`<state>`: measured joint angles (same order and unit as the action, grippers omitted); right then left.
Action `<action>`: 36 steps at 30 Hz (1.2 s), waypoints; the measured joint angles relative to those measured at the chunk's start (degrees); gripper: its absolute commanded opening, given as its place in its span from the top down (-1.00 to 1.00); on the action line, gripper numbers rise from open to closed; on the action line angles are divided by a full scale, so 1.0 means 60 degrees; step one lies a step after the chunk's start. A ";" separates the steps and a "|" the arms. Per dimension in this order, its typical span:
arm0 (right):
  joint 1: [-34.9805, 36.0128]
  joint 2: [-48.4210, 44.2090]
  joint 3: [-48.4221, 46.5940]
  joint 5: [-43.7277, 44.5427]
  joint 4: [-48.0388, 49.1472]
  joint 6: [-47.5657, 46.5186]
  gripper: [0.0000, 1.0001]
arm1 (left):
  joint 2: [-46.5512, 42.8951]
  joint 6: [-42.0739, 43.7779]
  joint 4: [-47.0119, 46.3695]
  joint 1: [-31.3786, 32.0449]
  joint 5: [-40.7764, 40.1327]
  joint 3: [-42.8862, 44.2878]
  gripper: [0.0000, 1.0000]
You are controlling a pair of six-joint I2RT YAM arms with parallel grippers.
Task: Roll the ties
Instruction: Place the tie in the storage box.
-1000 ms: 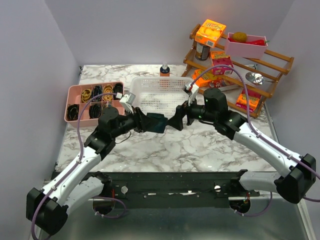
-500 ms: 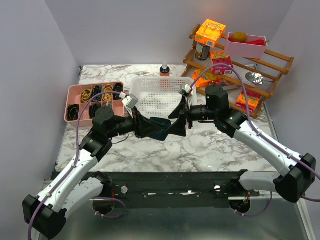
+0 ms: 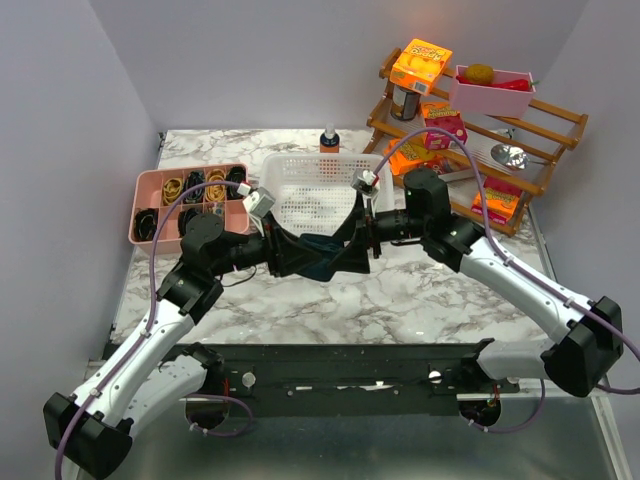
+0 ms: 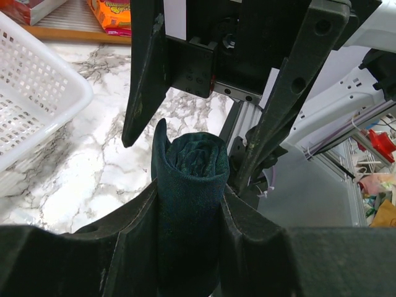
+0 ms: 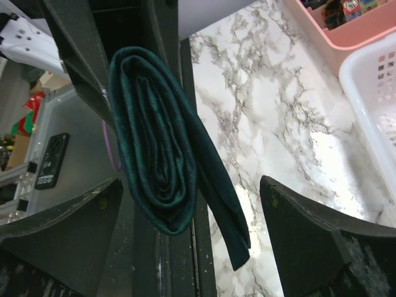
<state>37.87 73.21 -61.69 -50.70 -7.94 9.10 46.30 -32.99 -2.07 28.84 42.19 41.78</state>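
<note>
As the two arms have drawn in over the last second, their meeting point in the overhead view has stayed near the middle of the frame. The left forearm has also kept nearly the same pose, with its elbow still near the left edge.

The tie [image 5: 158, 142] hangs in the air between the wrists, above the marble surface [image 3: 400, 300] and just short of the basket. It is wound into a tight flattened coil. The left fingers [image 4: 124, 247] are pinching that coil from both sides at the bottom of the left wrist view, and their grip has not altered.

The right fingers [image 5: 68, 229] have stayed spread wide. They now stand either side of the coil without touching it, one toward the lower left and one toward the lower right of the right wrist view.

A short tail of fabric is loose and slants down toward the lower middle of that view. To my eye the rolling is nearly finished. The approach looks like preparation for the right fingers to tuck or take the coil. The loose end is what could let it unwind.
</note>
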 measured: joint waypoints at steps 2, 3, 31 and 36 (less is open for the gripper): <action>0.0000 0.0058 0.0007 -0.0215 0.0259 0.0189 -0.97 | 0.0000 -0.0022 -0.0051 0.0000 -0.0098 0.0000 0.60; 0.0000 0.0102 0.0007 -0.0302 0.0368 0.0280 -0.96 | 0.0000 -0.0051 -0.0091 0.0000 -0.0168 0.0000 0.61; -0.0004 0.0397 0.0164 0.3475 0.0237 0.0772 -1.00 | 0.0703 0.0484 0.0925 0.0000 -0.6178 0.0000 1.00; -0.0058 0.0397 0.0168 0.3439 0.0627 0.1268 -1.00 | 0.0419 0.0197 0.0193 0.0000 -0.5963 -0.0004 1.00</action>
<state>37.52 75.59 -60.69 -30.06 -4.19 16.71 48.82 -31.81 -0.91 28.84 6.42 41.76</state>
